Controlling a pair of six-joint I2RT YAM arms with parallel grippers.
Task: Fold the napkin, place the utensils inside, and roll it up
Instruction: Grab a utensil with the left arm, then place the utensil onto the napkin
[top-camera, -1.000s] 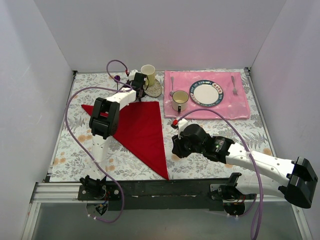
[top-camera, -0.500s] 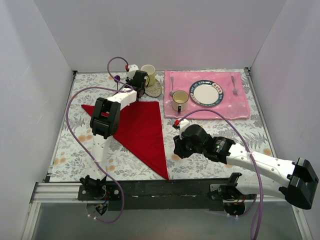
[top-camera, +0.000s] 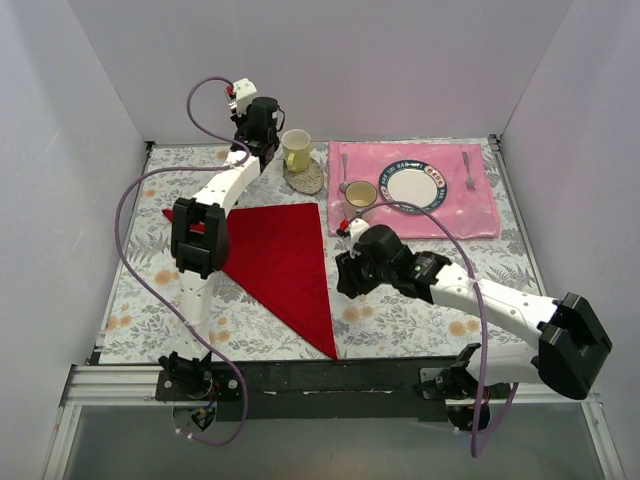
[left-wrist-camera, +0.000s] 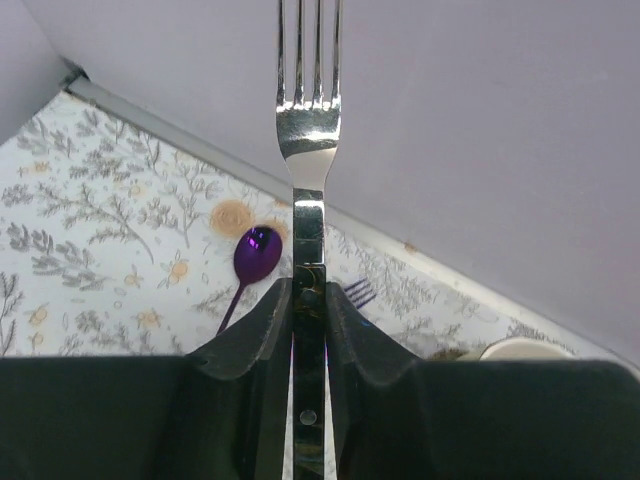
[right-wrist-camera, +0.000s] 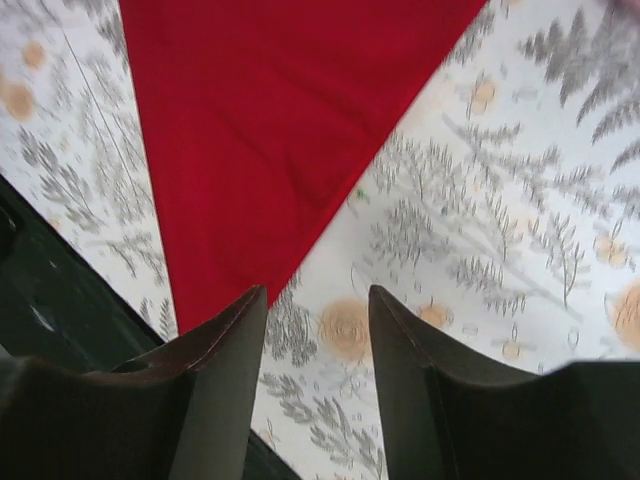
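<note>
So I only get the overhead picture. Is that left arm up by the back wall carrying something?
Observer: Yes. Its wrist camera shows the left end effector shut on the handle of a fork, with the silver tines pointing away.
Operator: Is anything lying underneath it?
Observer: A purple spoon lies below, and the tines of a purple fork show beside it.
Operator: And the right arm?
Observer: The right end effector is open with nothing between its fingers. The pointed tip of the napkin ends beside one of them.
</note>
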